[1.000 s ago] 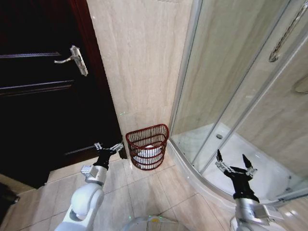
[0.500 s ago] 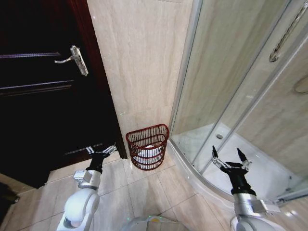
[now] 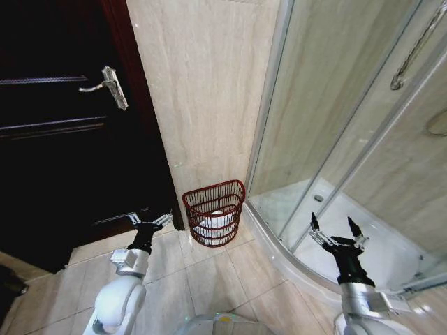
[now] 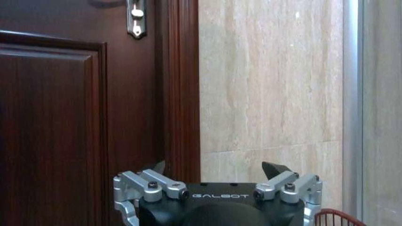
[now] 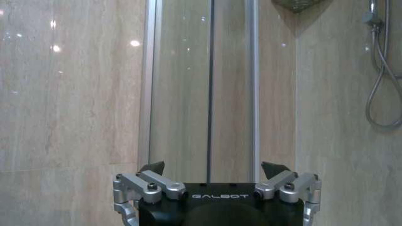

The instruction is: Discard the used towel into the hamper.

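Dark door (image 3: 63, 139), glass shower enclosure (image 3: 349, 139)

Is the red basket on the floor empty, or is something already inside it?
Not empty. Through the ribs of the hamper, standing upright against the wall, the head view shows something white lying inside; whether it is the towel, I cannot tell.

- The right arm's black and silver pincer (image 5: 213, 168) is sitting at the lower edge, its dark fingertips (image 5: 152, 167) spread wide with nothing between them.
- Beyond it, silver metal shower-door frames (image 5: 252, 89) are running upright across glass panels.
- A beige marble-look tiled wall (image 5: 69, 94) is catching light spots.
- A looping silver shower hose (image 5: 379, 84) is hanging against the tiles.
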Controlling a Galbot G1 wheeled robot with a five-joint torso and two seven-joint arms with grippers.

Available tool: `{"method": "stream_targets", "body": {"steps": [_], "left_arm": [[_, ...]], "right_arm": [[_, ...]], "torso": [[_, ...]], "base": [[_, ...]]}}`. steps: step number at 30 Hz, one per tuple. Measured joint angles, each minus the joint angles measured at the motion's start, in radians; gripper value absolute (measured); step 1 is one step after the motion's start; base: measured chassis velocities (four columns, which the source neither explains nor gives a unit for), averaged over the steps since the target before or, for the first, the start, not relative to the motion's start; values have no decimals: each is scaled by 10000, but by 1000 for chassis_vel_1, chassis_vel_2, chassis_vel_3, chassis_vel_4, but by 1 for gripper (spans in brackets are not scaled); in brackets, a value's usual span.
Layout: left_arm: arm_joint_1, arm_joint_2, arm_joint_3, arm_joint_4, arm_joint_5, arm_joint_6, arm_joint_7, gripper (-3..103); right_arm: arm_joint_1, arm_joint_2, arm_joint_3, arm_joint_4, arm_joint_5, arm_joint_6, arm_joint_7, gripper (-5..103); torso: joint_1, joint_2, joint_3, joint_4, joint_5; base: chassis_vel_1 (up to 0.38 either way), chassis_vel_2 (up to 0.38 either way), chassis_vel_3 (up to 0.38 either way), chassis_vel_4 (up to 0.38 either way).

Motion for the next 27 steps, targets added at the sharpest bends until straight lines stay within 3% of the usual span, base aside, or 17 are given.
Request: {"method": "stream_targets", "body": {"steps": [27], "left_arm": [[84,54,124,275,-75,-281,9,100]], "right_arm": [[-125,195,34,32,4,53,6,100]], "torso": [[0,0,0,0,0]], "base": [[0,0,0,0]]}}
